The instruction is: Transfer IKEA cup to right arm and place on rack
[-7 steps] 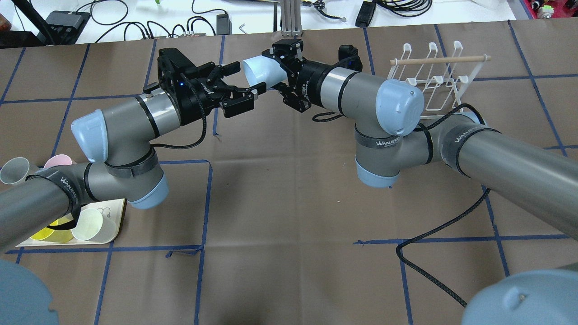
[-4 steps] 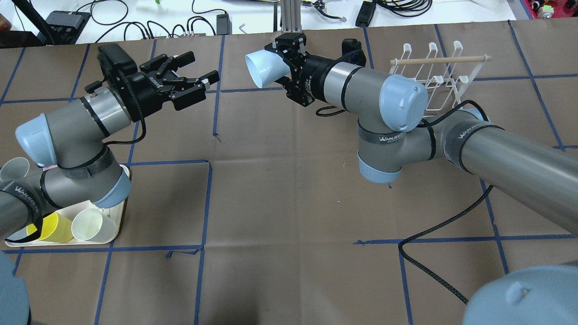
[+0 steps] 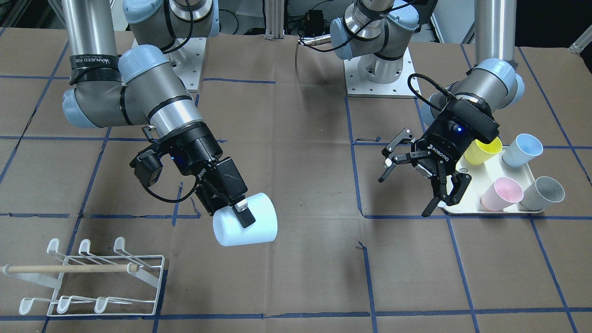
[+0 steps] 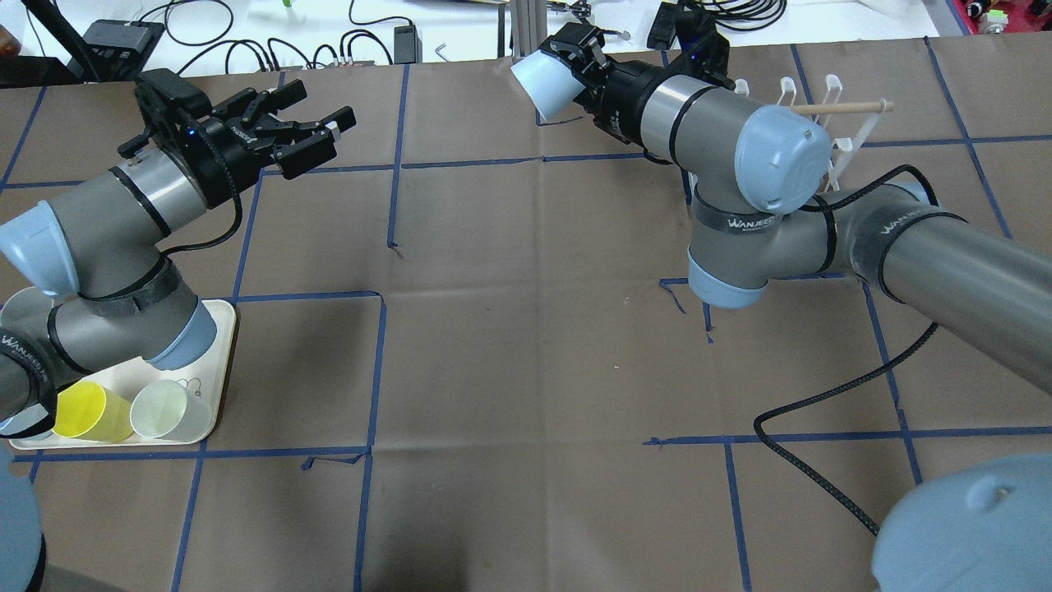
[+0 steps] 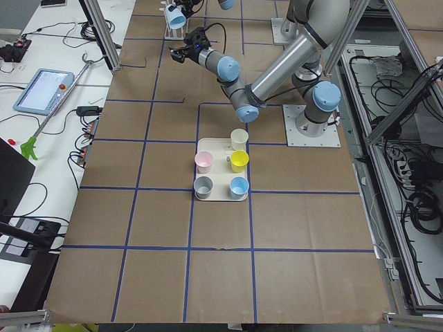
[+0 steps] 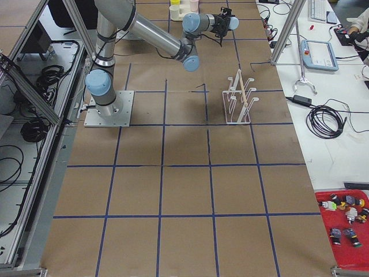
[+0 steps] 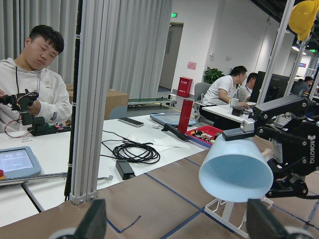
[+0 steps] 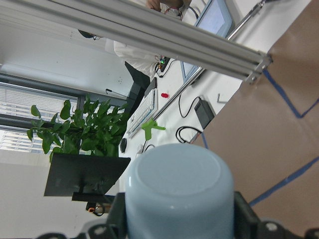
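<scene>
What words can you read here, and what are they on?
"ROBOTIQ": on the left gripper's black body.
"WANJEED": on a black band around the right arm; more letters may wrap out of sight.
Unreadable: the green sign and red wall notice in the left wrist view, too blurred.

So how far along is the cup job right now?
Done: the hand-over, by the look of it. The right gripper holds the pale blue cup in its fingers, and the left gripper is open, empty and well apart from it. In hand: the cup hangs in the air, short of the white wire rack. Left: setting it on the rack, whose prongs are all bare.
</scene>
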You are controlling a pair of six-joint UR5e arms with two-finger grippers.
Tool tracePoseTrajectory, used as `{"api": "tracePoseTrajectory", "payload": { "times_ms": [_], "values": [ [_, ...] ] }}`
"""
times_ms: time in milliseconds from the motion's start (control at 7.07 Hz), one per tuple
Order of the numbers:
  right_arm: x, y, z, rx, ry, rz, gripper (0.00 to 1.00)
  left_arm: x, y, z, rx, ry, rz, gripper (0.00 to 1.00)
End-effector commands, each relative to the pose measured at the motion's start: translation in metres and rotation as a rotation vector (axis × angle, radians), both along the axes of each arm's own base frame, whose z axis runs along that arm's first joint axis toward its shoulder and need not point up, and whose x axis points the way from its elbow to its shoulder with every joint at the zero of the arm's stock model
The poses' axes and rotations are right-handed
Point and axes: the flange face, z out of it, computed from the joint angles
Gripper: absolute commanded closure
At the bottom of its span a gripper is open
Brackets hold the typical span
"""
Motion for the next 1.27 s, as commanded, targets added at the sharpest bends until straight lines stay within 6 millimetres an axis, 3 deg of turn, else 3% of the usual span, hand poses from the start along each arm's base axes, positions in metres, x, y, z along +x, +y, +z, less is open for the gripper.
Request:
{"api": "tracePoseTrajectory", "payload": {
  "times_ms": [0, 141, 566, 848, 1131],
  "values": [
    [-0.043, -0.012, 0.009, -0.17, 0.389, -0.089, 0.88, -0.005, -0.017, -0.015, 0.1, -0.116, 0.222, 0.01],
    [-0.058, -0.016, 0.009, -0.207, 0.537, -0.114, 0.88, -0.017, -0.029, -0.018, 0.188, -0.186, 0.311, 0.01],
    [-0.108, -0.032, 0.01, -0.273, 0.874, -0.102, 0.88, -0.049, -0.072, 0.008, 0.442, -0.375, 0.433, 0.0],
    [-0.129, -0.043, 0.0, -0.3, 1.046, -0.042, 0.89, -0.058, -0.052, 0.047, 0.681, -0.423, 0.426, 0.0],
    [-0.142, -0.069, -0.019, -0.241, 1.138, -0.104, 0.89, -0.058, -0.005, 0.078, 0.921, -0.428, 0.458, 0.0]
  ]
}}
